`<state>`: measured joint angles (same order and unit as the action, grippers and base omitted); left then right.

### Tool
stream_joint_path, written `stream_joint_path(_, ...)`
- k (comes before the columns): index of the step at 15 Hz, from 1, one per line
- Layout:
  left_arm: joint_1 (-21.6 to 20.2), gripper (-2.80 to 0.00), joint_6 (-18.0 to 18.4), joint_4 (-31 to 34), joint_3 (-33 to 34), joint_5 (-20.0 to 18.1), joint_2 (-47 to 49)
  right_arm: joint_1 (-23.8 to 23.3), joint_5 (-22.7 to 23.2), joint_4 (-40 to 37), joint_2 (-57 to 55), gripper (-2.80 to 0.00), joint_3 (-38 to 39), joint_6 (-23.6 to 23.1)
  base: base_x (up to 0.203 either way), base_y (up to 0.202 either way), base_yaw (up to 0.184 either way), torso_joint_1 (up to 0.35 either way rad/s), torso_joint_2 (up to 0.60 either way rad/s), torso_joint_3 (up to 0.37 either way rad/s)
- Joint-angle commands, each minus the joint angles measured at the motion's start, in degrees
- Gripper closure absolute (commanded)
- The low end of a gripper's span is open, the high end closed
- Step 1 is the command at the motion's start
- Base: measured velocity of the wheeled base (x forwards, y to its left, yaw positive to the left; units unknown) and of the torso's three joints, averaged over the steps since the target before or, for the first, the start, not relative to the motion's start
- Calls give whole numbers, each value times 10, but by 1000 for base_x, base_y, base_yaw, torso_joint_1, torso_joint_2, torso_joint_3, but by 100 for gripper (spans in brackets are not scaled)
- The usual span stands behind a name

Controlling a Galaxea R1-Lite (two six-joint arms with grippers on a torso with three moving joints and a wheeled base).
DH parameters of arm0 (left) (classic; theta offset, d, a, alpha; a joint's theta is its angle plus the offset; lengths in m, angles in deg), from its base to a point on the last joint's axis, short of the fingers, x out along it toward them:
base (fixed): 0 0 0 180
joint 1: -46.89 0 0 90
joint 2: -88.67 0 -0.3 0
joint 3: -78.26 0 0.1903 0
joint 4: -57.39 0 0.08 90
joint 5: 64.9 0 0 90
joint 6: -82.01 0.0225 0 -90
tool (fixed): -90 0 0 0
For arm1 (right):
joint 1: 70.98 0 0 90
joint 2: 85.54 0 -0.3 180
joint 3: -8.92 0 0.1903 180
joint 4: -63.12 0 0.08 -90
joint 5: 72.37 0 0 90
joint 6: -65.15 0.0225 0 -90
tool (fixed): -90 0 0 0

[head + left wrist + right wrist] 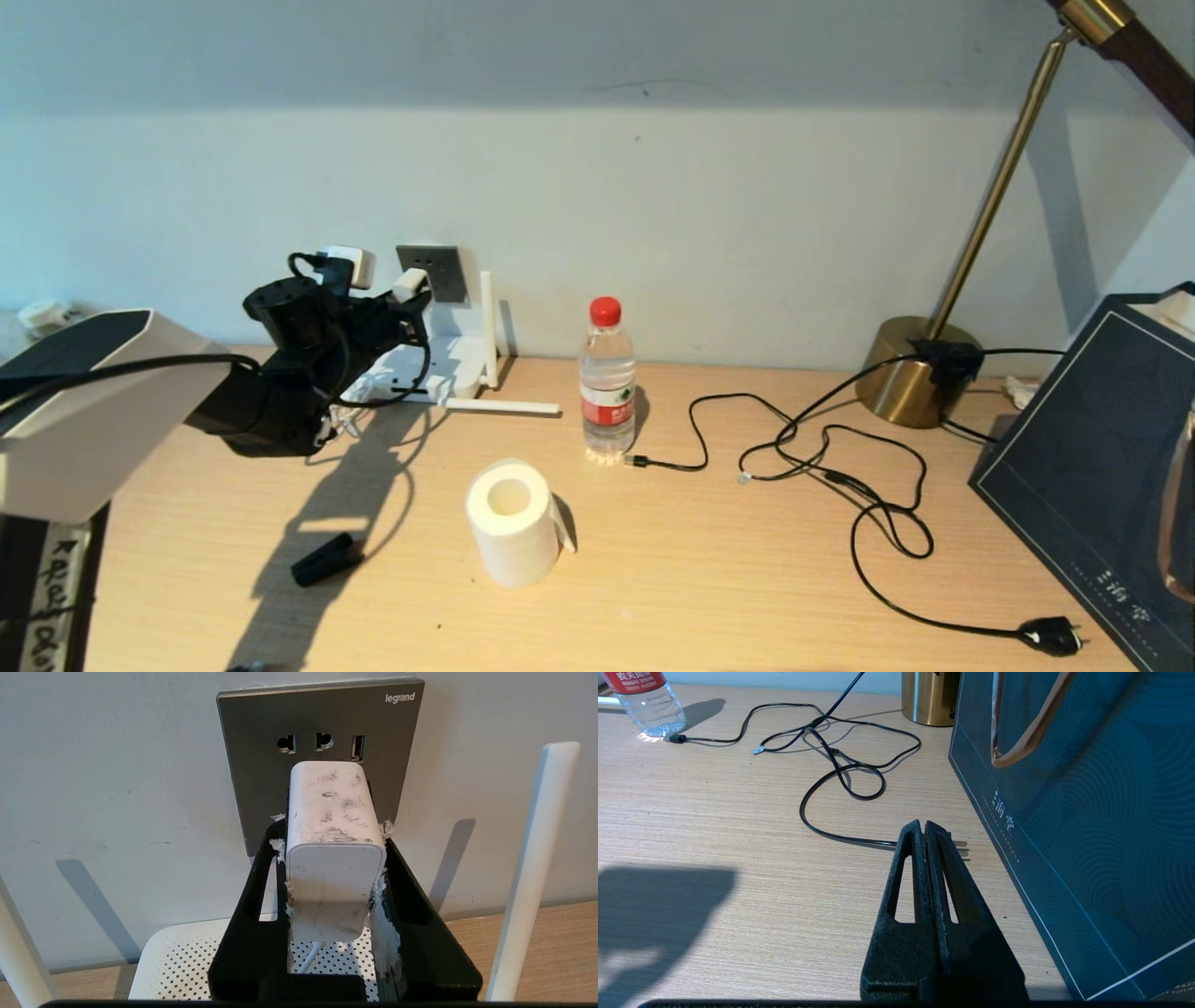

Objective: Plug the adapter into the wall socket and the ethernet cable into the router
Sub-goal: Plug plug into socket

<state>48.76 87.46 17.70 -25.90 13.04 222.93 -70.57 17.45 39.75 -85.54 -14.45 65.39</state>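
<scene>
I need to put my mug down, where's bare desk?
Free: the front strip between the paper roll and the looped black cord. Crowded: the back left, where the left gripper holds the adapter at the wall socket above the router.

router antennas [532, 868] flank the wall socket [322, 732] closely.

Black left tool [334, 858] — slotted fingers [416, 914], white residue inside — on a white-cased arm.
</scene>
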Motion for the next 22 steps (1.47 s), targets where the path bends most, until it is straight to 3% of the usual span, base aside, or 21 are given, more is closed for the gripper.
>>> stream_joint_path(1,0,0,0,3,-18,0,8,0,0,0,-1,0,0,0,0,0,0,0,0,0)
stream_joint_path(11,1,0,-2,24,-67,15,28,0,0,0,-1,0,0,0,0,0,0,0,0,0)
stream_joint_path(22,5,0,-10,30,-39,17,18,0,0,0,-1,0,0,0,0,0,0,0,0,0)
